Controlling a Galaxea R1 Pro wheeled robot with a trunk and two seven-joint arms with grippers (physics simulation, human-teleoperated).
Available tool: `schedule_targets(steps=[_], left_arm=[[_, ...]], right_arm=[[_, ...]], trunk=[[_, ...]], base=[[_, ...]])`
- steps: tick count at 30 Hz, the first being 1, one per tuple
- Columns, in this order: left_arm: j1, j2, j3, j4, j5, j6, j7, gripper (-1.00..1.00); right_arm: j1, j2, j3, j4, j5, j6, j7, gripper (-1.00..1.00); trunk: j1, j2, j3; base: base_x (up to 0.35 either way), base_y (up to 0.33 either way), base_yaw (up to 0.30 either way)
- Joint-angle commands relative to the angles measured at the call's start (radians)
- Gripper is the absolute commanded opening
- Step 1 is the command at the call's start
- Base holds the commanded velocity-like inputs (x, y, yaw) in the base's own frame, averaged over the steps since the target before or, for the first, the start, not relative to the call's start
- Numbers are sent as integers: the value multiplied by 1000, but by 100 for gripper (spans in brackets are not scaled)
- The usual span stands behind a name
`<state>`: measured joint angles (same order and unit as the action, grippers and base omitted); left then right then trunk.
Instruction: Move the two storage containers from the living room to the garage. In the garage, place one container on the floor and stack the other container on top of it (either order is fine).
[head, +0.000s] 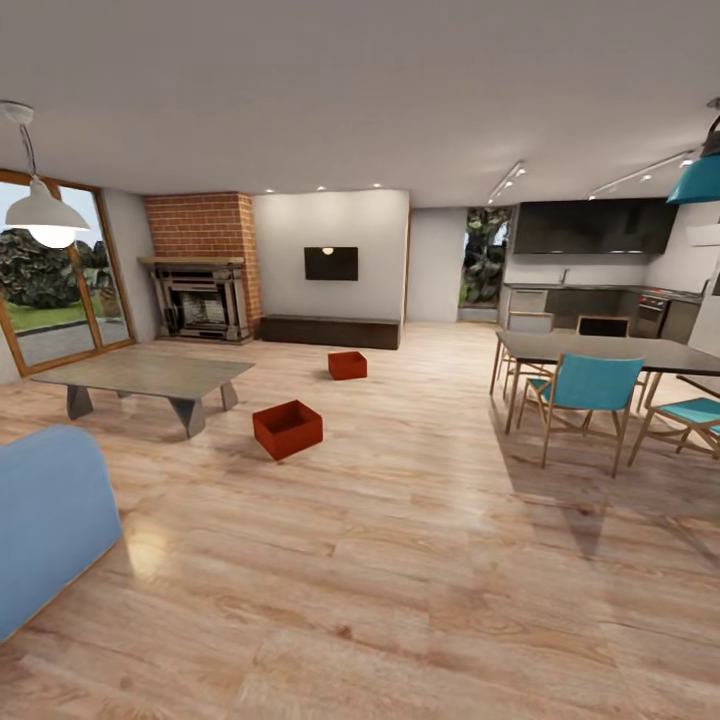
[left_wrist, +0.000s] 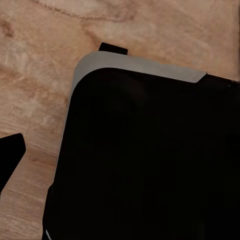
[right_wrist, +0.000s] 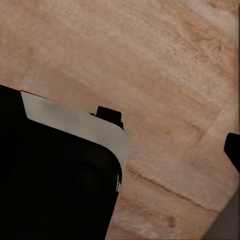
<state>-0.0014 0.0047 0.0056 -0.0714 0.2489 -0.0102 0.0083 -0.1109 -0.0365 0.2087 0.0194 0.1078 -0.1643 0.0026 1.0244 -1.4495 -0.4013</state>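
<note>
Daylight came through the tall window (head: 55, 280) at the far left of the head view, with a white pendant lamp (head: 40, 208) hanging before it. Below, the blue sofa (head: 45, 520) filled the near left corner. Beyond it stood the low coffee table (head: 150, 375) on the light wood plank floor (head: 400, 560), and behind that the red-brick fireplace (head: 200, 265).

Right of the coffee table, the nearer storage container (head: 287, 428) sat on the planks, open side up, turned at an angle. The farther storage container (head: 347, 365) rested deeper in the living room, well apart from the first, in front of the long dark bench (head: 330, 331) under the wall TV (head: 331, 263). Both boxes stood alone on the floor, touching nothing else.

Further right, the dining table (head: 600, 352) stood with teal chairs (head: 585, 395) around it, the dark kitchen cabinets (head: 595, 227) behind, and a teal lamp (head: 697, 175) at the upper right edge.

In the left wrist view, a large black body with a grey edge (left_wrist: 150, 160) lay over wood flooring, with a dark tip at the picture's edge; whether the left hand was released or clenched could not be told. The right wrist view gave a similar black shape (right_wrist: 55, 180) above the planks, and the right hand's state likewise could not be told.
</note>
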Motion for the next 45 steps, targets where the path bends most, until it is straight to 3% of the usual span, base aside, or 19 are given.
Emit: schedule_targets(steps=[1, 45], left_arm=[[0, 0, 0, -1, 4, -2, 1, 100], [0, 0, 1, 1, 6, -4, 1, 100]], right_arm=[[-1, 0, -2, 2, 10, -4, 0, 100], [-1, 1, -2, 2, 12, -1, 1, 100]], trunk=[[1, 0, -1], [1, 0, -1]], base=[[324, 0, 0], [324, 0, 0]])
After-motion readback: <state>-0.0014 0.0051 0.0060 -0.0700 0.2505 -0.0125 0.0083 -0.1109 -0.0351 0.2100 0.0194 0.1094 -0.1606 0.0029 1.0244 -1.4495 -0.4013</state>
